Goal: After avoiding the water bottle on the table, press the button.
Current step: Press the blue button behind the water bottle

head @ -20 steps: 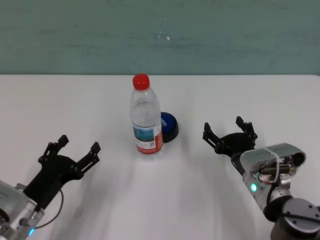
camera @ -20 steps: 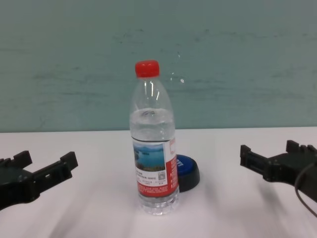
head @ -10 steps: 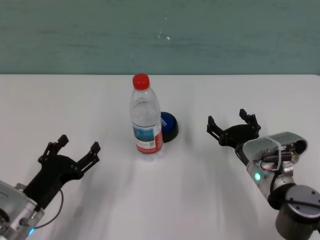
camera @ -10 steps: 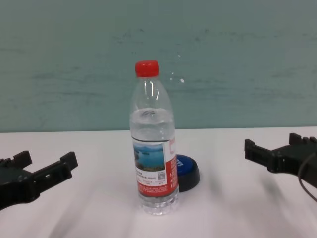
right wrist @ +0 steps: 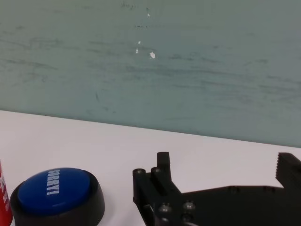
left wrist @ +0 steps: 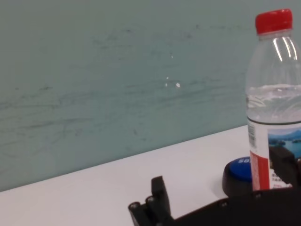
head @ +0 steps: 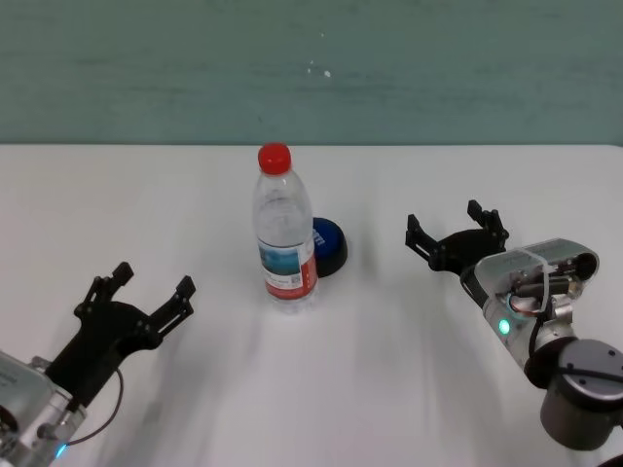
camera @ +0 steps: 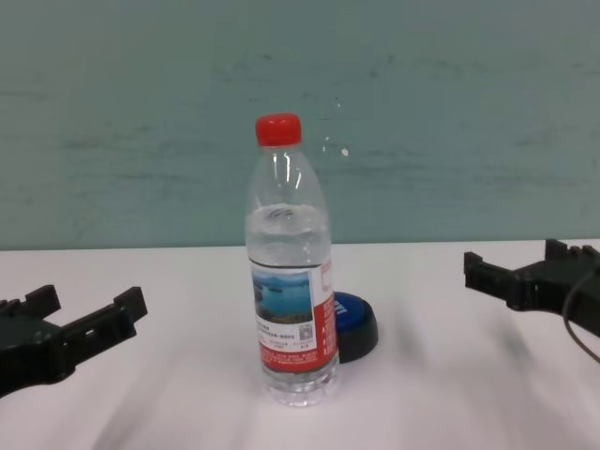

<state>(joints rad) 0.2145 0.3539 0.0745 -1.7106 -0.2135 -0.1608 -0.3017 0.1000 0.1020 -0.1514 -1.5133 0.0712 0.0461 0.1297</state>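
Your right gripper [head: 458, 233] hovers spread open toward the white table's [head: 389, 389] right edge, apart from the blue dome button [head: 329, 246] behind the clear red-capped water bottle [head: 284, 233]; left gripper [head: 151, 287] parked open.

White table [head: 409, 389] with upright water bottle [head: 285, 236], blue button [head: 329, 246] just behind.

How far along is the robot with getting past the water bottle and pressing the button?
Nothing is finished: the button sits unpressed behind and to the right of the upright water bottle. In hand, the right gripper, fingers open, hovers over the table to the button's right, clear of the bottle. Left to do: reach the button and press it. The left gripper sits open near the front left.
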